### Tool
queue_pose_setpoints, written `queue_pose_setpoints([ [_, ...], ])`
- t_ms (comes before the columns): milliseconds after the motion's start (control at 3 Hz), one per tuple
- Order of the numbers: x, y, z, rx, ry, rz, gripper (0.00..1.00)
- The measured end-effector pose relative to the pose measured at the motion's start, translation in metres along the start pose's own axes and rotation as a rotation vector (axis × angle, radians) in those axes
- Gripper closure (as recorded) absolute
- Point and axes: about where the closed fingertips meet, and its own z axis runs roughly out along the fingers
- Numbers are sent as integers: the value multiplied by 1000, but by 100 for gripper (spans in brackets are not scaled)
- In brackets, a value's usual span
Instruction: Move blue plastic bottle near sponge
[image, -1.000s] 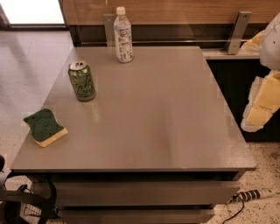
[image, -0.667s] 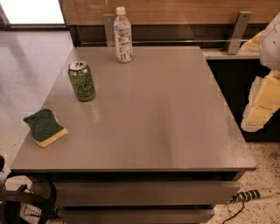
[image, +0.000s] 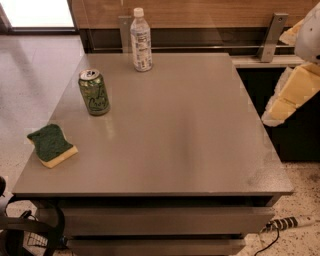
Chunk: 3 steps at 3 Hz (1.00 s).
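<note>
The blue plastic bottle (image: 141, 40) is clear with a white cap and a white-and-blue label. It stands upright at the far edge of the grey table (image: 185, 130), left of the middle. The sponge (image: 51, 145), dark green over pale yellow foam, lies at the table's front left edge. My gripper (image: 281, 106) hangs on a white and yellow arm past the table's right edge, far from both the bottle and the sponge, and holds nothing that I can see.
A green drink can (image: 94, 92) stands upright on the left side of the table, between the bottle and the sponge. A wooden wall with metal brackets (image: 272, 35) runs behind the table. Cables (image: 30, 230) and a power strip (image: 290, 222) lie on the floor.
</note>
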Motion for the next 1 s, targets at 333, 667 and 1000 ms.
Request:
queue_pose_setpoints([
  [333,-22,-28,18,63,-156,175,0],
  [667,-55,-47,43,61,-361,297,0],
  [1000,-96,-73,54,88,-544,360,0],
])
